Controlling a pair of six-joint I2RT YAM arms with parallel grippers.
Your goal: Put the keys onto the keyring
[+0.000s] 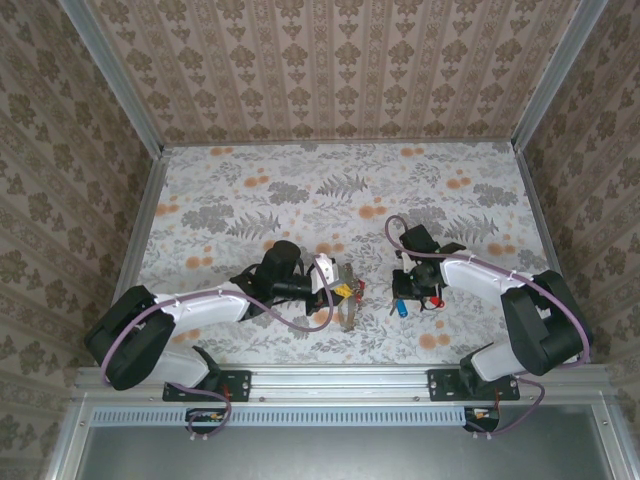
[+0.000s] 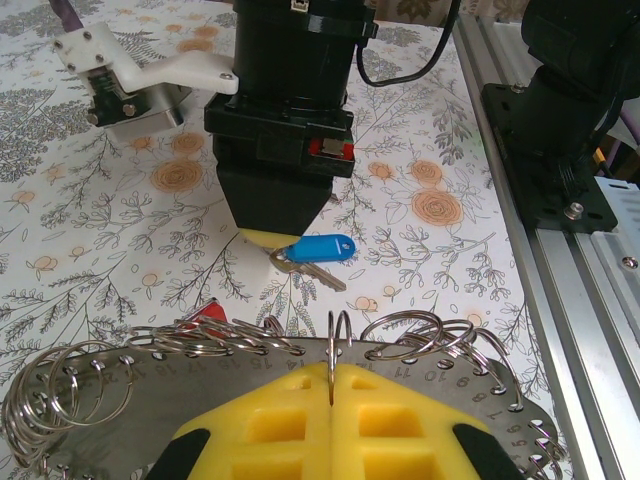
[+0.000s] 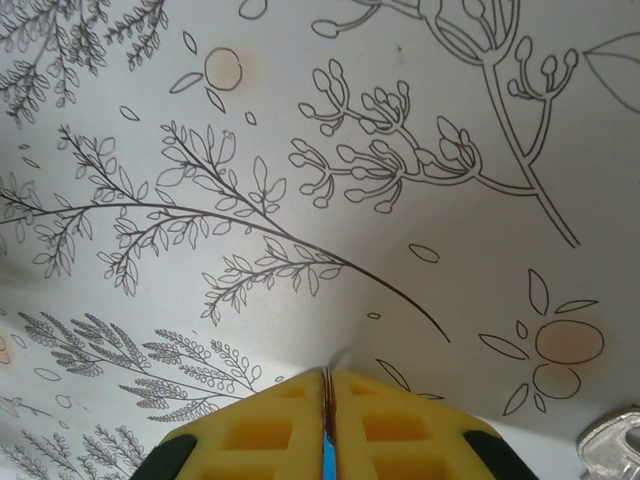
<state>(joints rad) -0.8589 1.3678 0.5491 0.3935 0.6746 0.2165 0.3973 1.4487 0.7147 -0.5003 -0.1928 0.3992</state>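
Note:
My left gripper [image 2: 331, 385] is shut on a small wire ring [image 2: 339, 335] standing up from the keyring [image 2: 120, 400]. The keyring is a grey numbered band that carries several wire rings. In the top view that gripper [image 1: 348, 293] holds the keyring [image 1: 348, 316] at mid-table. My right gripper [image 3: 327, 385] is part open around a blue-headed key [image 3: 328, 458], edge-on just above the cloth. In the left wrist view the blue key [image 2: 315, 250] pokes out under the right gripper [image 2: 268, 238], just beyond the keyring. A red key head [image 2: 207, 312] lies behind the rings.
The flowered cloth [image 1: 300, 190] covers the table, with patterned walls on three sides. An aluminium rail [image 2: 560, 270] and the right arm's base [image 2: 560, 130] run along the near edge. A bit of silver metal [image 3: 612, 440] lies to the right of the right fingers.

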